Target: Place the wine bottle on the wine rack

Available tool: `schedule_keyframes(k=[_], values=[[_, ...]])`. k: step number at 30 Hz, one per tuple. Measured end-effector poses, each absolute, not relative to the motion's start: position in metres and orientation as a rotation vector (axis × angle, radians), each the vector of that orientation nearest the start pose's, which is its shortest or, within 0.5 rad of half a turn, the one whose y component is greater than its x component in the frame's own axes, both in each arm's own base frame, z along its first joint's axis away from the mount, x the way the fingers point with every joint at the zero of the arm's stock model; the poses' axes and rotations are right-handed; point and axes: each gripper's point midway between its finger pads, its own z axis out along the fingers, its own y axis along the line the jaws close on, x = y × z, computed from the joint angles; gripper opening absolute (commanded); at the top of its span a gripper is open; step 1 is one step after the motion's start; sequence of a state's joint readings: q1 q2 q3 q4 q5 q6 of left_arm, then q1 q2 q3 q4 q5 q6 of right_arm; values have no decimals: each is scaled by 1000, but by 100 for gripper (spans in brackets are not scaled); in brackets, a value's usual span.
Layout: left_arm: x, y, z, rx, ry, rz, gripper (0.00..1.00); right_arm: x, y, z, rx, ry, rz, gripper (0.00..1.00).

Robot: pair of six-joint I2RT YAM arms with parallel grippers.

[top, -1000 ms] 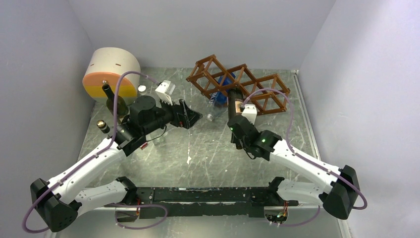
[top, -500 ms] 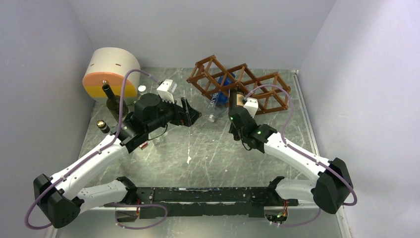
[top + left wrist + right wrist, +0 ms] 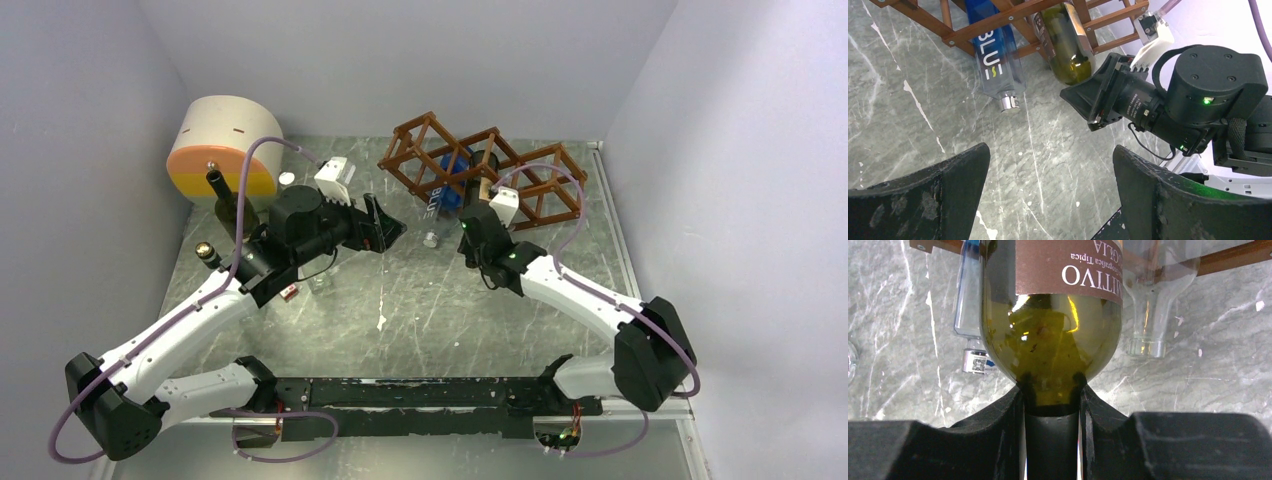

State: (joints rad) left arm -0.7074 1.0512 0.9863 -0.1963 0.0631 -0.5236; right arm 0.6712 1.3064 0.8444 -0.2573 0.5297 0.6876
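The wine bottle (image 3: pixel 487 172) is dark green glass with a brown label. It lies partly inside a cell of the reddish-brown lattice wine rack (image 3: pixel 530 195) at the back of the table. My right gripper (image 3: pixel 478 213) is shut on its neck. In the right wrist view the fingers (image 3: pixel 1003 420) clamp the neck just below the bottle's shoulder (image 3: pixel 1050 340). The left wrist view shows the bottle (image 3: pixel 1068 45) under the rack slats (image 3: pixel 998 25). My left gripper (image 3: pixel 385 228) is open and empty, left of the rack above the table.
A blue-labelled clear bottle (image 3: pixel 443 197) lies in the rack's left cell, cap toward me. A clear empty bottle (image 3: pixel 1148 300) lies to the right of the wine bottle. A cream-and-orange drum (image 3: pixel 222 145) and two upright dark bottles (image 3: pixel 228 205) stand at the back left.
My right gripper has moved toward the back and pushed the wine bottle deeper into the rack cell. The left arm has barely shifted.
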Motion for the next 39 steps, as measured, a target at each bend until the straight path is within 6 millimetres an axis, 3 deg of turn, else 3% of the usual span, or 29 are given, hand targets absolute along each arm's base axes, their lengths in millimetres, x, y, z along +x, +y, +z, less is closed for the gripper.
schedule_keyframes(k=[11, 20, 32, 39], values=[[257, -259, 291, 215, 1914, -898, 96, 352, 179, 140, 352, 2173, 139, 0], [256, -257, 288, 210, 1926, -886, 96, 376, 173, 142, 389, 2178, 128, 23], [258, -254, 297, 188, 1916, -873, 96, 395, 163, 137, 387, 2194, 109, 34], [259, -253, 300, 186, 1911, -873, 96, 399, 165, 135, 364, 2202, 126, 53]])
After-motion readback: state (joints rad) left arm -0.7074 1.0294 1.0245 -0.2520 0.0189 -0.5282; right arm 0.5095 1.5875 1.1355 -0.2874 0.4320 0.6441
